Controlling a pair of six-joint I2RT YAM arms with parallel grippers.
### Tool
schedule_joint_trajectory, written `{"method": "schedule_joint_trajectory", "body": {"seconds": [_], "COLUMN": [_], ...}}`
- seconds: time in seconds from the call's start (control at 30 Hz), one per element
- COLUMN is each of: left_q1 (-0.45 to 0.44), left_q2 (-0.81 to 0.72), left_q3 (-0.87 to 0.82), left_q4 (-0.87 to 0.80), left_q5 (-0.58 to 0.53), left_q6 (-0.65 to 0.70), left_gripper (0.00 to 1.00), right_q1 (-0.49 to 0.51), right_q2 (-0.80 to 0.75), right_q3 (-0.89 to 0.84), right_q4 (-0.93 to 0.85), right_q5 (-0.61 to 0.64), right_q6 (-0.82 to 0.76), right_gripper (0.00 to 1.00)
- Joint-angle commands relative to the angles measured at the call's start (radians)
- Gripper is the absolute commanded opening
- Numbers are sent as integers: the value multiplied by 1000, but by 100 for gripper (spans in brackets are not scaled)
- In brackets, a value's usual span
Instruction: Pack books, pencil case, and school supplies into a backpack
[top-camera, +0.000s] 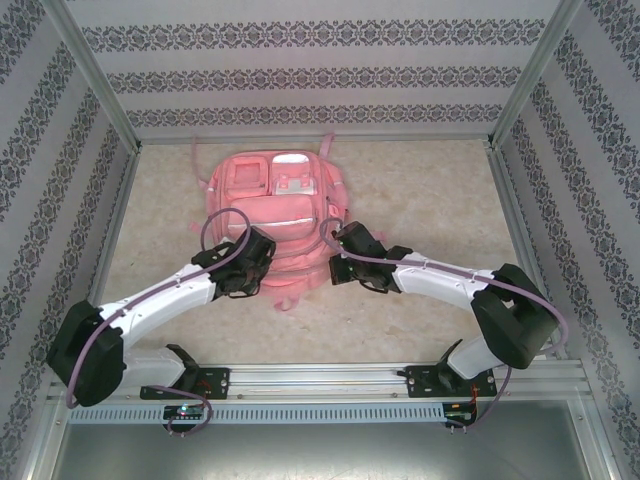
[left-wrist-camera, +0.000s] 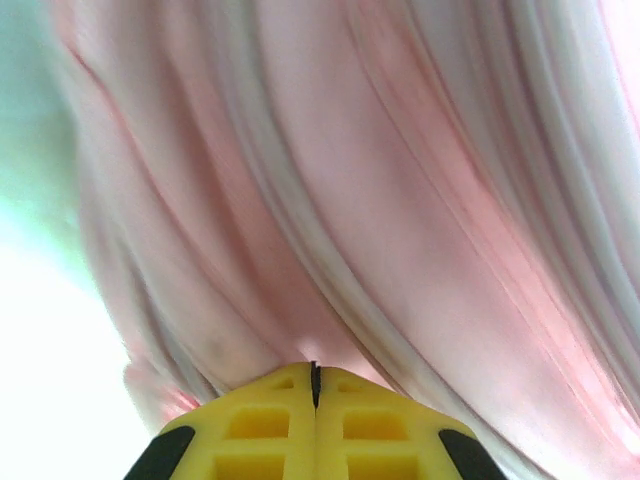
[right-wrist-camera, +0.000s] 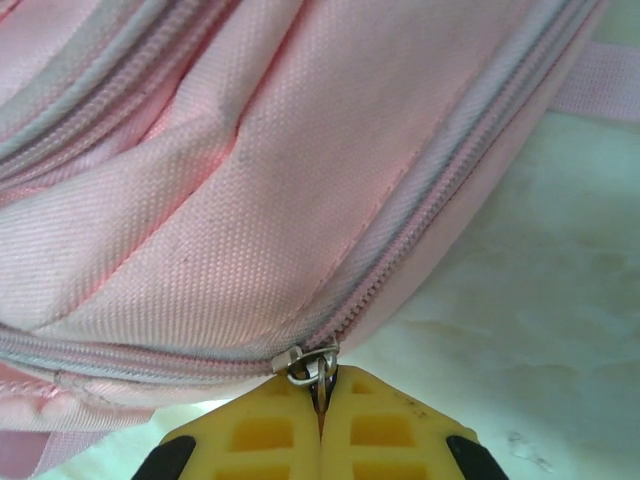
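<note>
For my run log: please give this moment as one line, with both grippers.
left gripper: shut, empty, over backpack fabric | right gripper: shut on zipper pull | backpack: on table

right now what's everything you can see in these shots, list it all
backpack: 1, pink with white trim, middle of the table
zipper pull: 1, silver metal, on the backpack's side zip
table: 1, beige marbled, under the backpack
rail: 1, aluminium, near edge, holding the arm bases
left arm: 1, white and black, reaching to the backpack's near left
right arm: 1, white and black, reaching to its near right
left fingers: yellow, shut on nothing, in front of a backpack fold
right fingers: yellow, shut on the zipper pull
</note>
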Motion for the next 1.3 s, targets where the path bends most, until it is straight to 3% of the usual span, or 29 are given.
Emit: {"method": "schedule_joint_trajectory", "body": {"seconds": [0.0,0.07,0.23,0.43,0.67,0.73,0.83,0.9,1.03,1.13,1.27], "left_q1": [19,18,-1,-58,-62,-60,-58,-52,-46,-47,-38], "left_q2": [-40,-37,51,196,215,205,182,159,155,161,151], "left_q3": [-22,-7,89,223,244,217,155,93,35,20,8], "left_q4": [-18,49,168,184,79,78,110,191,266,293,312], "left_q5": [-20,25,142,213,134,120,88,69,22,-30,-103], "left_q6": [61,114,241,296,180,139,63,3,-99,-149,-173], "left_gripper": [0,0,27,36,43,57,59,66,66,60,32], "right_q1": [-16,-16,-5,10,31,33,39,43,56,70,84], "right_q2": [-24,-25,-14,-18,-23,-23,-23,-18,-5,4,3], "right_q3": [-10,-5,-5,-8,-18,-22,-23,-21,-14,-9,-11], "right_q4": [-39,-36,-26,-18,-12,-10,-6,-6,-1,2,1], "right_q5": [26,7,-5,-4,3,4,3,1,1,2,11], "right_q6": [-46,-50,-32,-16,-2,2,6,6,10,17,22], "right_gripper": [0,0,0,0,0,0,0,0,0,0,0]}}
